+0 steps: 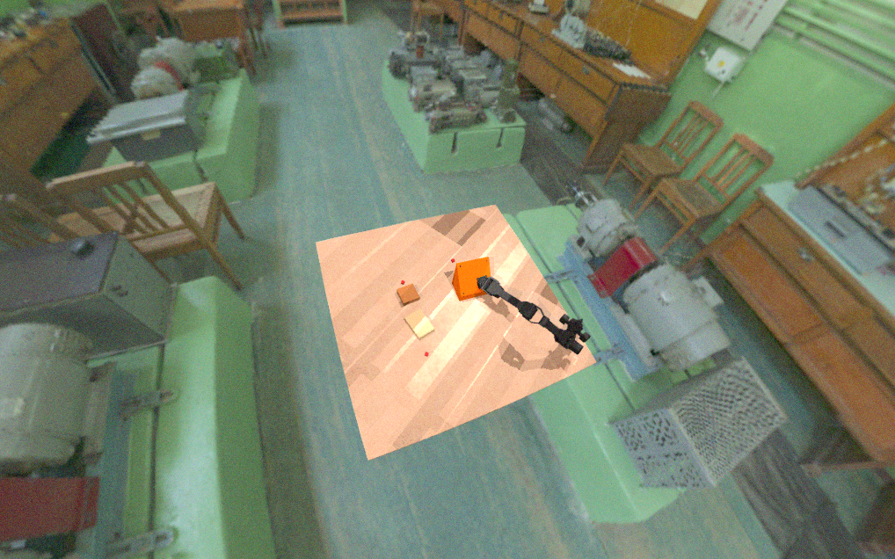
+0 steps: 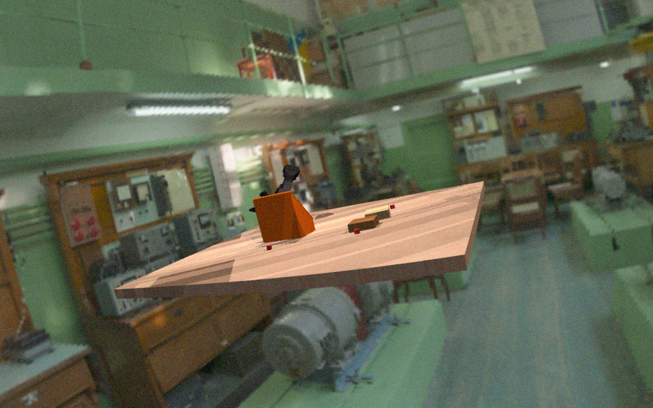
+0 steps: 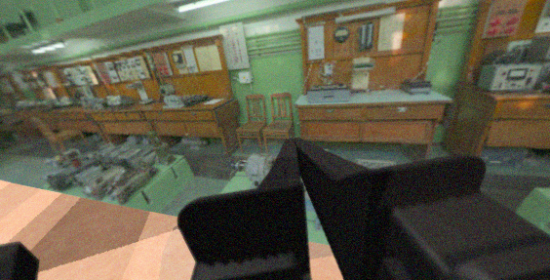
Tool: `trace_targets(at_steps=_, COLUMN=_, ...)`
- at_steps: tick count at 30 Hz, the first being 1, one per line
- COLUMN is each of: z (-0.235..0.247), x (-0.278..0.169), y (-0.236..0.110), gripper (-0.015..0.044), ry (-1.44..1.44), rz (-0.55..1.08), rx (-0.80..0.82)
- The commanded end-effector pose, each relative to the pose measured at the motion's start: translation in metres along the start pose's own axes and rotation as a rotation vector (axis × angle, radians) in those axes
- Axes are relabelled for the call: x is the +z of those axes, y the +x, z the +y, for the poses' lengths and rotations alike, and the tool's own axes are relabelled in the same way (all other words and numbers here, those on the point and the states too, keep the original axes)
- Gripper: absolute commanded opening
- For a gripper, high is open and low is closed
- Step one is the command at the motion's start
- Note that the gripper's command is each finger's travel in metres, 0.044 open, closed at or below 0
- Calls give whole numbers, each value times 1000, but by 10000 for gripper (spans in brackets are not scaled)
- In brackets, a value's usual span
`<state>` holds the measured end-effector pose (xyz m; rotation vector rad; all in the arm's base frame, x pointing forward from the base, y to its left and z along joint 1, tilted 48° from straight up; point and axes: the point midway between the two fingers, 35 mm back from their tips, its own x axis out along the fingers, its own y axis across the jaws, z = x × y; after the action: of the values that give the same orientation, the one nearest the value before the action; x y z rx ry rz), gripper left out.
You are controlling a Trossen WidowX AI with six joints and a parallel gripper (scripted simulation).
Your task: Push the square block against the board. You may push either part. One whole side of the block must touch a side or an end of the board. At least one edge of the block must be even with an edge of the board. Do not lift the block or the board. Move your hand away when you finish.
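Black pincer [image 1: 574, 337] pressed together, holding nothing, raised over counter [image 1: 396, 410] edge, fingers touching in wrist view. Arm runs from orange base box [image 1: 472, 278]. Tan board [image 1: 418, 323] flat on counter, mid-left. Brown square block [image 1: 408, 294] just beyond board, near it, small gap between. Small red dots [image 1: 425, 353] scattered around.

the arm [image 1: 520, 302] reaches out from the orange base [image 1: 470, 278], bent at the elbow. its gripper [image 1: 579, 338] at the far end has both fingers pressed together, holding nothing.
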<state>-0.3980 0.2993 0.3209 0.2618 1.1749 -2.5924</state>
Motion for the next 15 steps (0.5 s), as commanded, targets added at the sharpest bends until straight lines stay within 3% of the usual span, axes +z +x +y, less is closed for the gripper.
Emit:
trace_targets(at_steps=1, z=-6, x=-6, y=-14, gripper=0, ry=34, rz=41, rx=-36)
trace_targets(at_steps=15, z=-28, x=-32, y=-71, gripper=0, ry=165, rz=188, rx=-189)
